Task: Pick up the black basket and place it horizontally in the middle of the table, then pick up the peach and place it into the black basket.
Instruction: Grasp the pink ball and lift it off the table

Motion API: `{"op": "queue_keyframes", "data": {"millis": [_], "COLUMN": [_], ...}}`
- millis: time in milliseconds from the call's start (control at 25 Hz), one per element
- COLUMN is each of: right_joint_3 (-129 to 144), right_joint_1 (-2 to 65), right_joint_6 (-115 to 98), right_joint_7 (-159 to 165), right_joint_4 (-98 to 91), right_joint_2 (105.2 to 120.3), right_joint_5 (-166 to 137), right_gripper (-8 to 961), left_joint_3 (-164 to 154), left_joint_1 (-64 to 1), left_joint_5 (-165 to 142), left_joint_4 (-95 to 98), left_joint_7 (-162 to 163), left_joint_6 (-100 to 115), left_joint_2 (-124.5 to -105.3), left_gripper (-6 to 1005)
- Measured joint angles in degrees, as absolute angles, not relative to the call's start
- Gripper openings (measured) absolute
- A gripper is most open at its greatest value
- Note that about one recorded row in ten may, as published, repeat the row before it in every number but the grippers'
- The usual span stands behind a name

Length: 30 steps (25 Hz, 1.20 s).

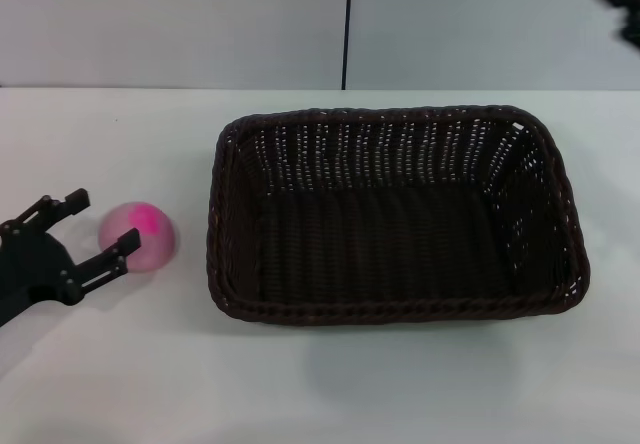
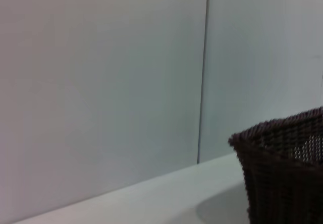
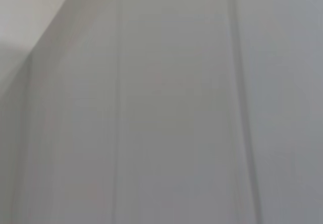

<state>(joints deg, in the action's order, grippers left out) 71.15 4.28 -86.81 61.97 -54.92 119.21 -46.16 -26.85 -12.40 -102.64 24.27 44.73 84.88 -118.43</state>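
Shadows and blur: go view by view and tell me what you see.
Head view: the black basket casts a faint soft shadow forward on the table; the left gripper is open beside the peach. Left wrist view: soft focus, shadow by the basket's corner. Right wrist view: only blurred grey wall.

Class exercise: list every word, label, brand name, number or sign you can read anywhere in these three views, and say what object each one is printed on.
None: no readable text in any view.
The black basket is plain wicker, no tag visible.
The peach has only a magenta blotch.
The table is bare white.
The left hand, open beside the peach, shows no markings.
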Motion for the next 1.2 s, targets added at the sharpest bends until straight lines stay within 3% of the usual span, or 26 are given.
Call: {"op": "queue_keyframes", "data": {"millis": [320, 920, 1120, 1200], "right_joint_3": [69.7, 57.9, 52.4, 51.7], "right_joint_1": [7.9, 11.3, 12.7, 12.9], "right_joint_6": [-94.4, -95.6, -95.9, -95.9], "right_joint_7": [52.0, 49.1, 46.5, 46.5], "right_joint_4": [-33.1, -18.5, -12.3, -11.4], "right_joint_2": [119.05, 119.09, 119.25, 119.25], "right_joint_5": [-30.0, -27.9, -27.8, -27.8], "right_gripper": [826, 827, 827, 826], "left_joint_3": [-28.5, -33.3, -28.7, -26.8], "left_joint_1": [-14.2, -13.7, -13.3, -13.3], "left_joint_5": [-102.8, -102.7, -100.1, -99.9], "left_joint_4": [22.4, 23.5, 23.6, 23.9], "left_joint_7": [42.9, 43.4, 43.0, 43.1], "left_joint_6": [79.3, 78.3, 81.6, 83.2], "left_joint_2": [-118.44, -118.05, -118.19, -118.14], "left_gripper": [736, 728, 397, 366]}}
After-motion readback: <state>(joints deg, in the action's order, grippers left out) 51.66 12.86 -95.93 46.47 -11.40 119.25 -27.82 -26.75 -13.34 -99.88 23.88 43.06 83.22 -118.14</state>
